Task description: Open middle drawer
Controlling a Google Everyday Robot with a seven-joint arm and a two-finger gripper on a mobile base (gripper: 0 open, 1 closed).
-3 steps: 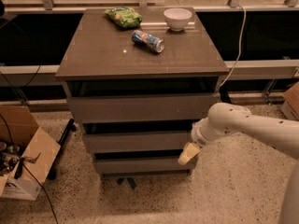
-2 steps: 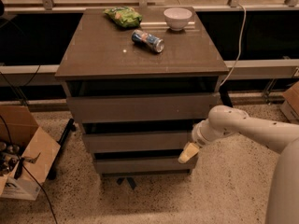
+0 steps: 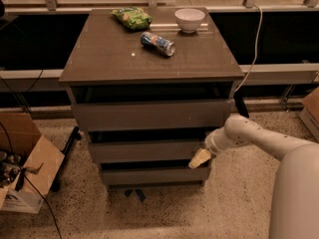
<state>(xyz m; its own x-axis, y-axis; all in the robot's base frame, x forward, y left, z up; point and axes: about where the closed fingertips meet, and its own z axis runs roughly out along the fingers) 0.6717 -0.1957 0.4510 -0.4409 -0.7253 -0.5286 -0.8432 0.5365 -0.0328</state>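
Observation:
The cabinet (image 3: 149, 59) has three grey-brown handleless drawers stacked under its top. The middle drawer (image 3: 144, 152) has a long flat front, with dark gaps above and below it. My gripper (image 3: 200, 159), cream-coloured, sits at the right end of that front, at its lower right corner and against the panel. My white arm (image 3: 259, 138) reaches in from the lower right. The top drawer (image 3: 149, 115) juts out further than the middle one, and the bottom drawer (image 3: 152, 176) sits furthest back.
On the cabinet top are a white bowl (image 3: 189, 19), a can lying on its side (image 3: 157, 43) and a green bag (image 3: 132, 18). An open cardboard box (image 3: 22, 158) stands on the floor at left, another box (image 3: 311, 111) at right. A cable (image 3: 255, 44) hangs behind.
The gripper stays at the right end of the middle drawer front. The near part of my arm has swung further into the lower right of the view.

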